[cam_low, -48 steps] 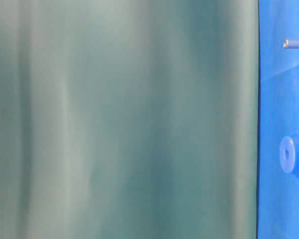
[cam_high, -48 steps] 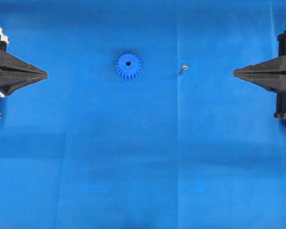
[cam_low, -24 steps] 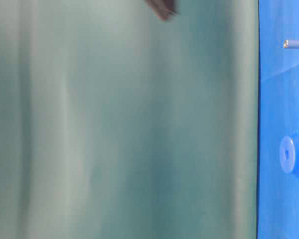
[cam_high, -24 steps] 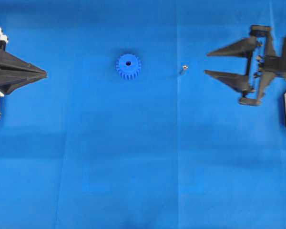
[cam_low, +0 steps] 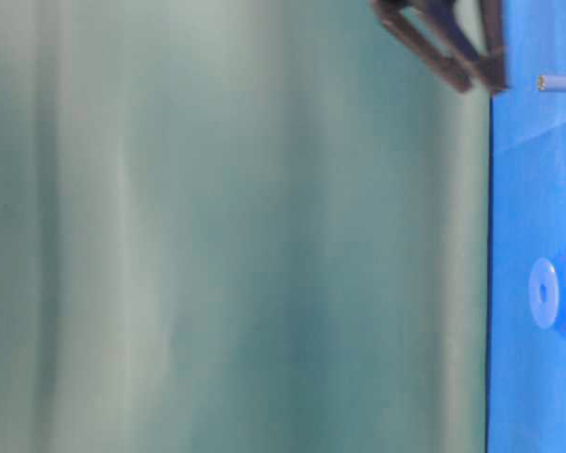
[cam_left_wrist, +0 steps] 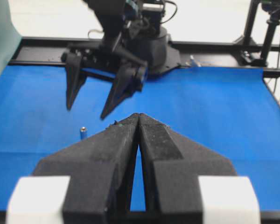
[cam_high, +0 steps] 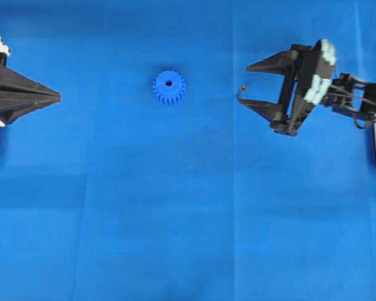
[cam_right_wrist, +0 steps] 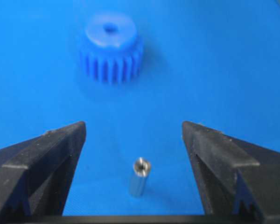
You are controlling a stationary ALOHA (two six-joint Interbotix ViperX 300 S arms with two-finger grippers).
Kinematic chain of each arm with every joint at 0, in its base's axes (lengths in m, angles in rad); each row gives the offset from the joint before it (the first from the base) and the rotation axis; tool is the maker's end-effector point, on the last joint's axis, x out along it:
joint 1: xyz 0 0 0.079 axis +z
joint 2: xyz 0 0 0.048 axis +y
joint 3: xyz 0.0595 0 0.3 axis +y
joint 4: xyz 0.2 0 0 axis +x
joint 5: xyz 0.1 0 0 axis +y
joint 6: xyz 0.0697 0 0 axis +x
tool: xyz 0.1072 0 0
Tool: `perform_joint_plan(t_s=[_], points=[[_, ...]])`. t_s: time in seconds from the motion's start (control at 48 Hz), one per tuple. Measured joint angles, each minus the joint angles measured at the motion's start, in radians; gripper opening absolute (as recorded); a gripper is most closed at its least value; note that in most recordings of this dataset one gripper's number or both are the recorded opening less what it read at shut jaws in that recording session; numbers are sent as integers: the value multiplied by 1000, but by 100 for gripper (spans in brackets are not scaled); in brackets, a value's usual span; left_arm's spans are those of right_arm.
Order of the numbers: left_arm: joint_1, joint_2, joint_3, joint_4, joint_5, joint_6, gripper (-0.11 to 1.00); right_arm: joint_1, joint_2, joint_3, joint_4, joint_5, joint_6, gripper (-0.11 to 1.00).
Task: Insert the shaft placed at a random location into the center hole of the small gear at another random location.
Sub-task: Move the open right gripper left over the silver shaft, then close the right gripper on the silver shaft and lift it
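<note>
The small gear (cam_high: pixel 169 87) lies flat on the blue mat, left of centre, its center hole (cam_high: pixel 169 82) facing up and nothing in it. The shaft (cam_high: pixel 242 89) stands upright on the mat to the gear's right. My right gripper (cam_high: pixel 243 84) is open and hovers over the shaft, one finger on each side, touching nothing. The right wrist view shows the shaft (cam_right_wrist: pixel 140 176) standing free between the wide-apart fingers, with the gear (cam_right_wrist: pixel 111 49) beyond it. My left gripper (cam_high: pixel 58 97) rests shut at the left edge, holding nothing.
The blue mat (cam_high: pixel 188 219) covers the whole table. A green backdrop (cam_low: pixel 236 236) fills most of the table-level view. Behind the mat, the left wrist view shows a black frame rail (cam_left_wrist: pixel 214 46) and the right arm's base (cam_left_wrist: pixel 149 42).
My right gripper has opened from shut and moved left from the right edge until its fingers stand on both sides of the shaft. The left gripper, gear and shaft have not moved.
</note>
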Motion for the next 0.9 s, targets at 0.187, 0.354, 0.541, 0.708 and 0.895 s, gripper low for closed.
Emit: perform_joint_plan(t_s=[0.187,0.354,0.541,0.708,0.895], points=[[0,0,2,0,0,2,0,0,100,-17,23,-35,2,72],[2,-2,2,0,0,2,0,0,135,-29,37,-44,6,70],[0,-2,2,0,0,2,0,0,140,-31,58,-46,6,59],[2,-2,2,0,0,2,0,-2,140,-31,66,-43,8,34],[0,-2,2,0,0,2,0,-2,140,-31,80,-20,14,3]])
